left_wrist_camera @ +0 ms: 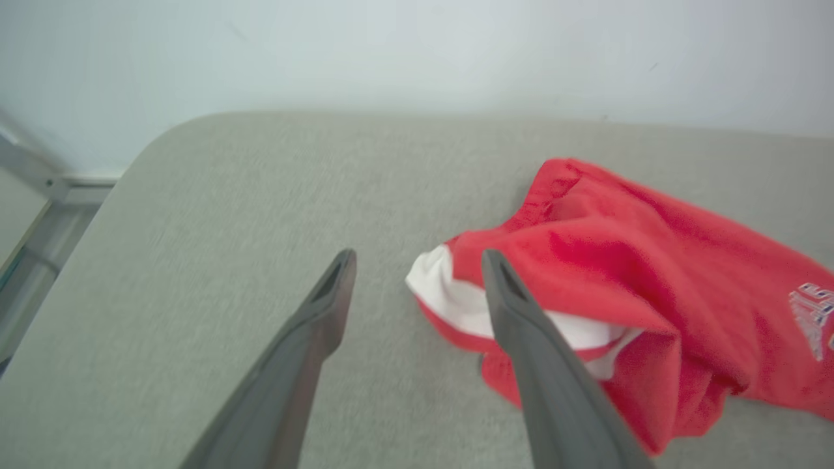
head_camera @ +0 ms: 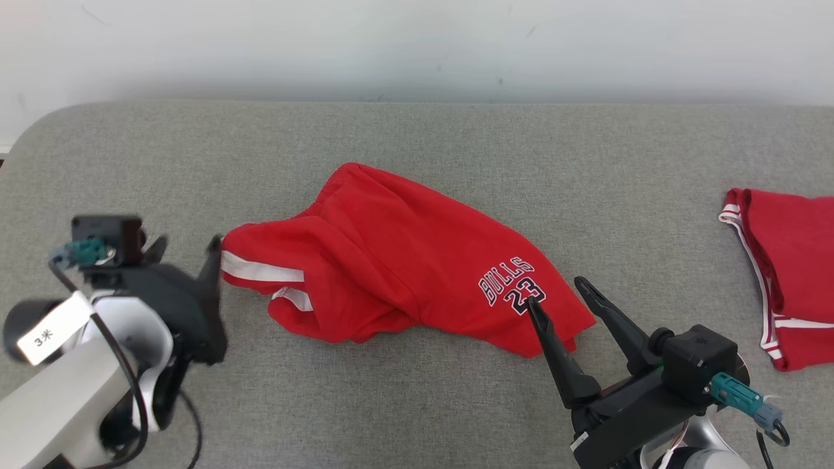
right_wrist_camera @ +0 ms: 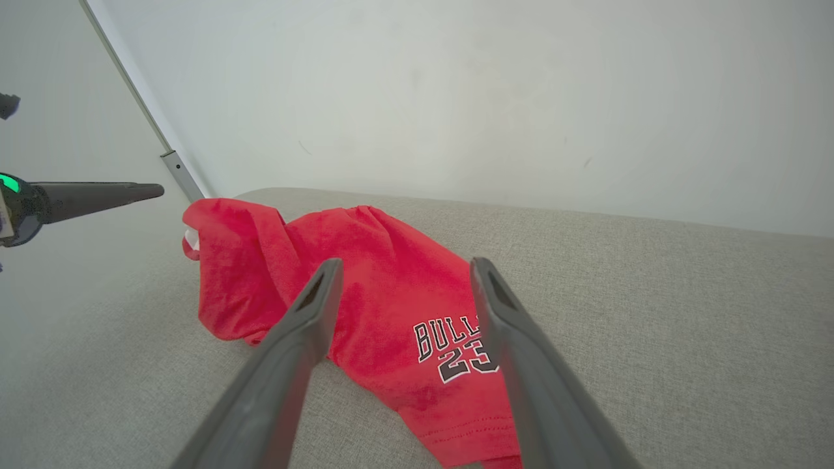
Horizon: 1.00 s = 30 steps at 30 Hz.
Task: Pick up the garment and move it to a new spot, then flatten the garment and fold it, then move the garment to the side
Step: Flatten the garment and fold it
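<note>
The garment (head_camera: pixel 397 260) is a pair of red shorts with white side stripes and "BULLS 23" print, lying crumpled in the middle of the grey padded surface (head_camera: pixel 417 143). My left gripper (head_camera: pixel 186 246) stands open just left of its striped end, one fingertip close to the white stripe (left_wrist_camera: pixel 456 296). In the left wrist view the garment (left_wrist_camera: pixel 638 273) lies to the right, with nothing between the fingers of the left gripper (left_wrist_camera: pixel 417 260). My right gripper (head_camera: pixel 554 290) is open over the printed corner. In the right wrist view the right gripper (right_wrist_camera: pixel 404 267) hovers above the garment (right_wrist_camera: pixel 365 280).
A second red garment (head_camera: pixel 785 273) with white trim lies at the right edge of the surface. A pale wall (head_camera: pixel 417 45) runs behind. Bare grey surface stretches at the left and between the two garments.
</note>
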Available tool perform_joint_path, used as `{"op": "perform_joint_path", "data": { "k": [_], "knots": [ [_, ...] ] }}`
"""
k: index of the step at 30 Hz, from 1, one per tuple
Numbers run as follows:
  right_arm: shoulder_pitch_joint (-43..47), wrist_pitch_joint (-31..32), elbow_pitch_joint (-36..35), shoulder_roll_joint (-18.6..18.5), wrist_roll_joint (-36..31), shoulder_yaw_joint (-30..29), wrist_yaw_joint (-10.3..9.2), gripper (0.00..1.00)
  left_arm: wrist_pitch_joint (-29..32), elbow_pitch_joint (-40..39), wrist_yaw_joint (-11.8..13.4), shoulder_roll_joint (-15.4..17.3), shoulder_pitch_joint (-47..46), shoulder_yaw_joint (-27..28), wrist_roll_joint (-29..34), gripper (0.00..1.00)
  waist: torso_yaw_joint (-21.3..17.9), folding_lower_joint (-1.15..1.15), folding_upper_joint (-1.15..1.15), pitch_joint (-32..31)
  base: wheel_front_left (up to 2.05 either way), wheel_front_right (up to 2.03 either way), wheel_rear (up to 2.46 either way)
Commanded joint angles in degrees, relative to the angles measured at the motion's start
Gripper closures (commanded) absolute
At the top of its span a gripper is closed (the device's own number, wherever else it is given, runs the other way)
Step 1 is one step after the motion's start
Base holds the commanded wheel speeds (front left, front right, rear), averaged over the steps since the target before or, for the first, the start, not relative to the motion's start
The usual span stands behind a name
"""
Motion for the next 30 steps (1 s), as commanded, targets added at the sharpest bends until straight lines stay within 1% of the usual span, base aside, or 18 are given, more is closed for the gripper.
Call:
{"op": "perform_joint_path", "data": {
  "k": [1,4,7,14,18,19,21,25,28,30],
  "knots": [
    [0.02,0.09,-0.15,-0.10,0.18,0.02,-0.05,0.00,-0.47,-2.01,-0.27,-0.47,-1.55,0.06,0.68,0.00,0.18,0.00,0.00,-0.02,0.00,0.00,0.00],
    [0.04,0.15,-0.07,-0.09,0.20,0.37,-0.05,0.00,1.95,-4.02,-1.94,-1.94,-4.32,-1.98,2.05,0.00,0.28,0.00,0.00,-0.04,0.00,0.00,0.00],
    [-0.35,0.16,0.12,-0.09,0.38,1.21,-0.05,0.00,6.40,-2.83,-4.27,-4.43,-8.31,-4.73,2.55,0.00,-0.31,0.00,0.00,0.04,0.00,0.00,0.00],
    [-0.80,-0.29,0.74,-0.10,0.92,2.38,-0.05,0.00,19.27,4.96,-11.43,-8.58,-19.53,-11.15,4.76,0.00,-3.84,0.00,0.00,0.98,0.00,0.00,0.00],
    [-1.02,-0.79,0.89,-0.09,1.07,2.75,-0.05,0.00,26.04,10.39,-14.00,-10.42,-24.17,-13.27,4.46,0.00,-6.35,0.00,0.00,2.33,0.00,0.00,0.00],
    [-1.02,-0.79,0.89,-0.09,1.07,2.75,-0.05,0.00,26.04,10.39,-14.00,-10.42,-24.17,-13.27,4.46,0.00,-6.35,0.00,0.00,2.33,0.00,0.00,0.00],
    [-1.11,-1.21,1.04,-0.09,1.29,2.93,-0.05,0.00,29.24,13.12,-15.13,-10.78,-25.68,-14.19,4.37,0.00,-7.71,0.00,0.00,3.02,0.00,0.00,0.00],
    [-0.97,-1.70,1.32,-0.09,1.40,3.43,-0.05,0.00,34.12,17.85,-15.91,-9.97,-27.63,-15.68,5.76,0.00,-10.27,0.00,0.00,4.45,0.00,0.00,0.00],
    [-0.86,-2.24,1.38,-0.09,1.45,3.13,-0.05,0.00,37.25,20.15,-15.68,-8.92,-27.43,-16.17,5.26,0.00,-11.61,0.00,0.00,5.55,0.00,0.00,0.00],
    [-0.84,-2.51,1.34,-0.07,1.40,3.10,-0.05,0.00,38.04,20.62,-15.64,-8.69,-26.55,-15.39,3.82,0.00,-12.11,0.00,0.00,6.26,0.00,0.00,0.00]
  ]
}}
